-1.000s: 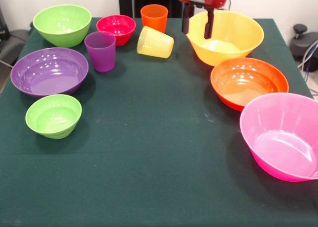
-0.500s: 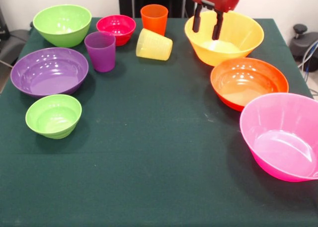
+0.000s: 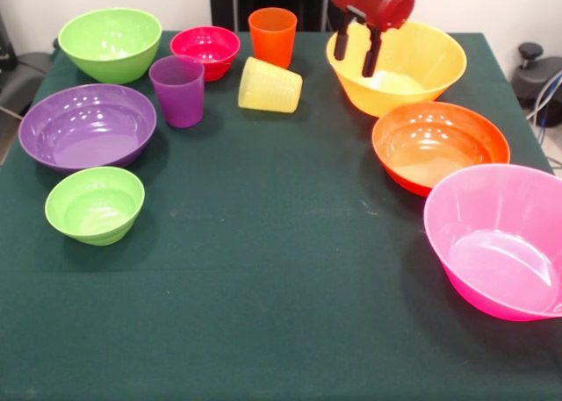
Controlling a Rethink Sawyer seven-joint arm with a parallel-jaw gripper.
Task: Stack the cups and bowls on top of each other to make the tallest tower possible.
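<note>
Our tool hung spread over the yellow bowl's nine-o'clock rim; we judged one finger should drop inside, then pinch squarely.

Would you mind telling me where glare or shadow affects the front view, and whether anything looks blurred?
Front view: soft glare sits inside the pink bowl and orange-red bowl; each bowl and cup throws only a faint, short shadow on the green cloth; the gripper, open over the yellow-orange bowl, looks slightly soft-edged; the rest is sharp.
</note>
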